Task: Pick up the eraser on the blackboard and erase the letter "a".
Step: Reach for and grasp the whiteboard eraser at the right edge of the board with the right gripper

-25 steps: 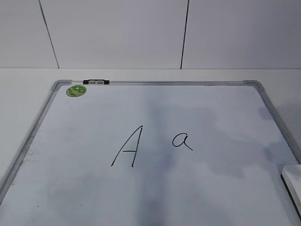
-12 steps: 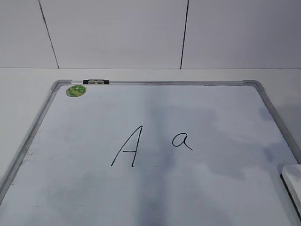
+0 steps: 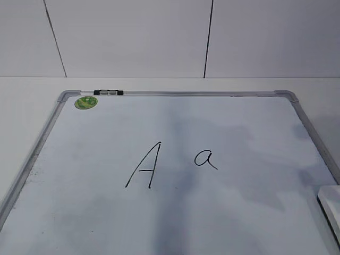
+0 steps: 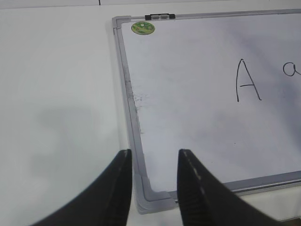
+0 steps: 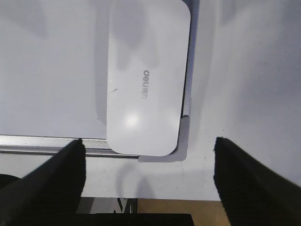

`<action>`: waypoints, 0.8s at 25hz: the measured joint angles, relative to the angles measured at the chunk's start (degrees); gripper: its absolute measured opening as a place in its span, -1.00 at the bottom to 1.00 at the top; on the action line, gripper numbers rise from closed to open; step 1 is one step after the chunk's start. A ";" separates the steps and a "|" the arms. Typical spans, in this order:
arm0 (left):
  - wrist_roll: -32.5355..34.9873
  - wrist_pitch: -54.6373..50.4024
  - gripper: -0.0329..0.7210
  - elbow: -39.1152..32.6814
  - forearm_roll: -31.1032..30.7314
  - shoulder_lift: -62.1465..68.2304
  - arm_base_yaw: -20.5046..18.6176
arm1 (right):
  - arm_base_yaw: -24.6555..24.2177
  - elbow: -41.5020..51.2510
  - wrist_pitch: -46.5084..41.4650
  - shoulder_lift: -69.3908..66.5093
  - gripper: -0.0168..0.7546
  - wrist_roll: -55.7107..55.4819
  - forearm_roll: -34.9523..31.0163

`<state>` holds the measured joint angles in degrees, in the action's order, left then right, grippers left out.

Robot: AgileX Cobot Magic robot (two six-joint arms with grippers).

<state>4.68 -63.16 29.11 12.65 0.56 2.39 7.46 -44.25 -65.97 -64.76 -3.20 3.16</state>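
Note:
The blackboard (image 3: 255, 127), a white board with a silver frame, lies flat on the table. The small letter "a" (image 3: 205, 159) is written in black right of a capital "A" (image 3: 143, 166). The eraser (image 5: 146, 75), a white rounded block with a grey logo, lies on the board's near right corner; its edge shows in the exterior view (image 3: 332, 201). My right gripper (image 5: 149, 162) is open wide, hovering above the table just short of the eraser. My left gripper (image 4: 154, 162) is open and empty above the board's near left corner (image 4: 150, 195).
A round green sticker (image 3: 85, 102) and a small black-and-grey clip (image 3: 108, 92) sit at the board's far left corner. A white tiled wall (image 3: 133, 37) stands behind the table. The table's front edge (image 5: 188, 201) lies just below the eraser.
Only the arm shadows on the board shift slightly; the board, the letters and the eraser stay in place.

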 joint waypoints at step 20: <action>0.00 0.00 -0.26 0.00 0.00 0.00 0.00 | 0.00 -0.02 5.16 -9.05 0.79 -0.13 -4.56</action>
<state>4.68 -63.16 29.11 12.65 0.56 2.39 7.46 -44.28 -60.81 -73.81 -3.33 -1.40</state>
